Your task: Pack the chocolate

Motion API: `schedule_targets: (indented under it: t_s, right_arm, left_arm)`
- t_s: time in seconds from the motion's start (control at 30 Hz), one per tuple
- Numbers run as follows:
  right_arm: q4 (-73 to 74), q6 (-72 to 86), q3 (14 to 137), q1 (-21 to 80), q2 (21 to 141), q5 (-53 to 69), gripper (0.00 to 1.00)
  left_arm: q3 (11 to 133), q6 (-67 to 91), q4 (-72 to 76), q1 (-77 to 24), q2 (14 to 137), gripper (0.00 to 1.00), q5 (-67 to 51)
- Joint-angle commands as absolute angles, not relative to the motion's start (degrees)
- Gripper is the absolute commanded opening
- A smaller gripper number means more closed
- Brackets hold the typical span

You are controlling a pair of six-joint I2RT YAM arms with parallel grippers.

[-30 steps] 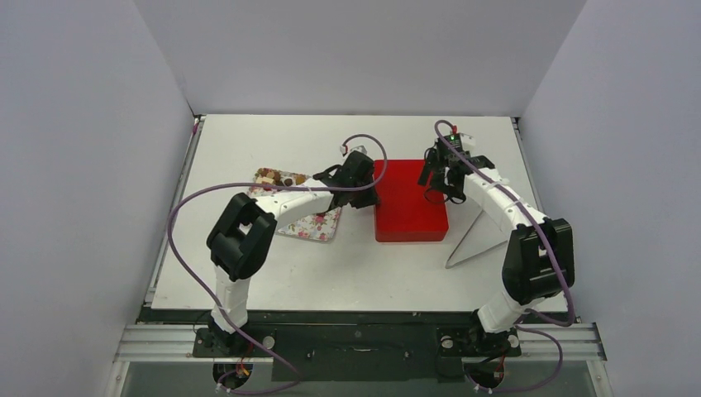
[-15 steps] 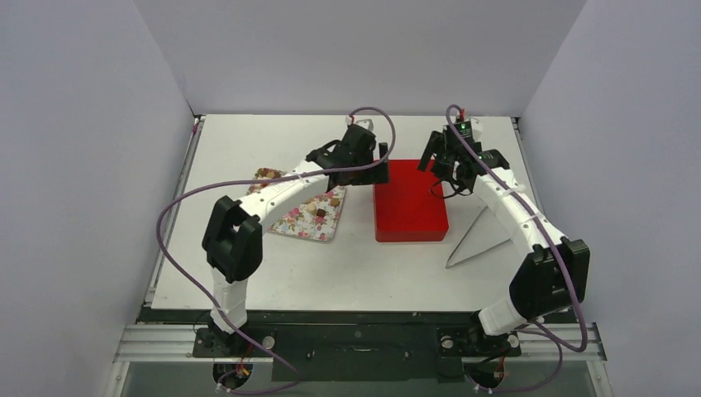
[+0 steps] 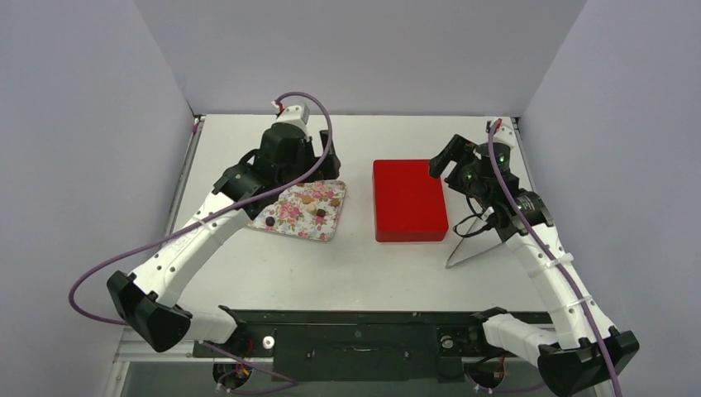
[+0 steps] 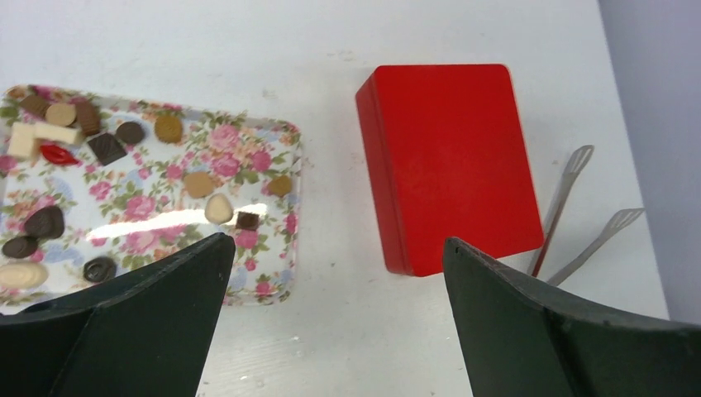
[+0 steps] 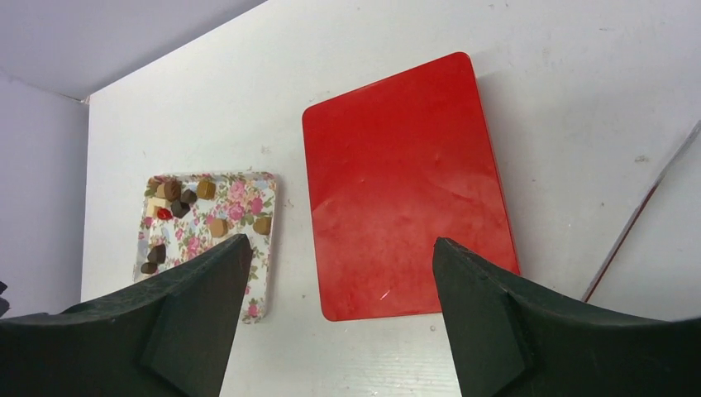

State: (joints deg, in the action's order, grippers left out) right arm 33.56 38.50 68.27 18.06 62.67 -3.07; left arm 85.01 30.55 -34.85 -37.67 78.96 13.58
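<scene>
The chocolate lies loose on the flowered tray, just left of the red box. The box's lid looks shut, so I judge that both arms hang high and off to the sides to leave it free for opening. The left gripper hovers by the tray with jaws spread wide and empty, and the right gripper hovers by the box's right edge, also spread and holding nothing. A strip of table shows between tray and box and along the near side, while the tongs lie just beside the box's right edge, narrowing any approach there.
</scene>
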Motion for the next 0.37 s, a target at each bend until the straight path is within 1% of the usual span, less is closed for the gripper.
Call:
schedule_targets:
  t_s: [0.0, 0.23, 0.33]
  right_arm:
    - [32.0, 38.4, 65.9, 18.2, 58.4, -4.5, 0.77]
    - [32.1, 37.9, 65.1, 18.1, 55.1, -4.6, 0.78]
    - [32.3, 37.6, 65.3, 18.0, 54.6, -4.6, 0.79]
  left_arm:
    - [79.9, 28.8, -38.0, -37.1, 75.1, 0.96, 16.4]
    - [75.2, 28.9, -37.2, -36.8, 70.2, 0.96, 17.1]
    - [75.2, 28.5, -37.7, -36.8, 70.0, 0.96, 17.4]
